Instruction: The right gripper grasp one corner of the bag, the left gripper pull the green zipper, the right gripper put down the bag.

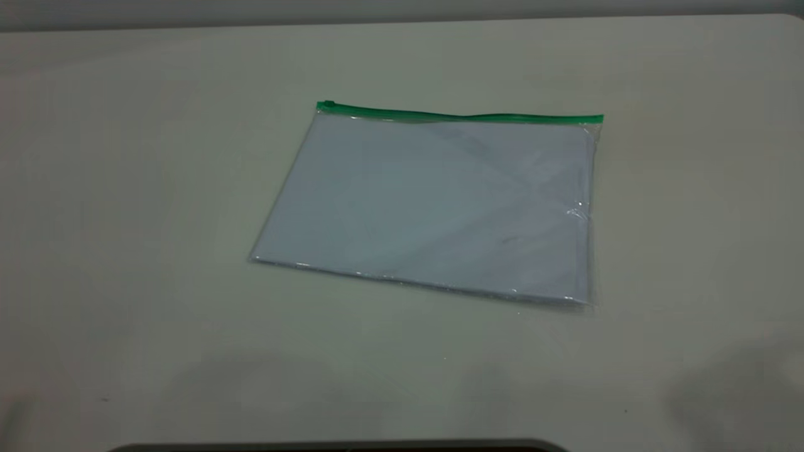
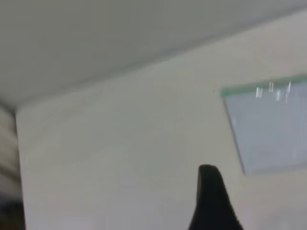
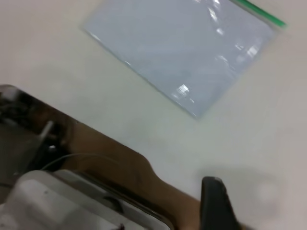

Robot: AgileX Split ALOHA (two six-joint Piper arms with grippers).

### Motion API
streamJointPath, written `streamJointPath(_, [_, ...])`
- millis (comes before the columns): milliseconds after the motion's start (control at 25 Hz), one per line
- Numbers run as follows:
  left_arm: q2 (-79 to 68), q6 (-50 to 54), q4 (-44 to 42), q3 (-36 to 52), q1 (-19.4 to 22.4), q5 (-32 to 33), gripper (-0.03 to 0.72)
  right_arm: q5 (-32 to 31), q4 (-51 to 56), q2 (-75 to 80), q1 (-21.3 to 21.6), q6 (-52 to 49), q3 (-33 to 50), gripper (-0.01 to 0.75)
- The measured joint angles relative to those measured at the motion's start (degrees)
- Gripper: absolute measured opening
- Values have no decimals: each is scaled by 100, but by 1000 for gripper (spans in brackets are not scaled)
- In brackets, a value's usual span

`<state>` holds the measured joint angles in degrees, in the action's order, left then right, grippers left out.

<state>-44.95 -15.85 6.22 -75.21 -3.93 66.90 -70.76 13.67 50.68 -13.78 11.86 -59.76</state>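
Observation:
A clear plastic bag (image 1: 433, 201) with white paper inside lies flat on the pale table. The green zipper (image 1: 458, 116) runs along its far edge, with the slider tab (image 1: 325, 105) at the left end. The corner of the bag (image 1: 597, 122) with the wrinkled side edge is at the right end. Neither gripper shows in the exterior view. Only a black tip of my left gripper (image 2: 213, 201) shows, well short of the bag (image 2: 273, 129) and green strip (image 2: 259, 88). Only a black tip of my right gripper (image 3: 216, 203) shows, far from the bag (image 3: 182, 52) and its strip (image 3: 261, 13).
The table's far edge (image 1: 402, 22) meets a grey wall. A dark object (image 1: 339, 447) sits at the near edge. The right wrist view shows a brown table rim (image 3: 144, 177) and white and grey equipment (image 3: 57, 196) beyond it.

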Motion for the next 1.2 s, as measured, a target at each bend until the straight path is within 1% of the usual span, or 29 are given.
streamJointPath(240, [906, 514, -377, 2110, 0, 0, 551, 13, -1057, -1374, 0, -891, 1667, 486])
streamJointPath(360, [1265, 715, -398, 3079, 0, 0, 551, 322, -1315, -1938, 0, -1186, 2476, 485])
streamJointPath(480, [1614, 800, -398, 3992, 0, -34, 551, 578, -1367, -2353, 0, -1234, 3051, 485])
streamJointPath(560, [1828, 851, -398, 4428, 0, -43, 551, 634, -1336, -2530, 0, -1234, 3212, 485])
streamJointPath(680, [2112, 918, -338, 4696, 0, -203, 551, 696, -1367, -2582, 0, -1234, 3220, 485])
streamJointPath(1200, [2315, 953, -220, 4733, 0, -280, 551, 707, -1367, -2582, 0, -1228, 3224, 483])
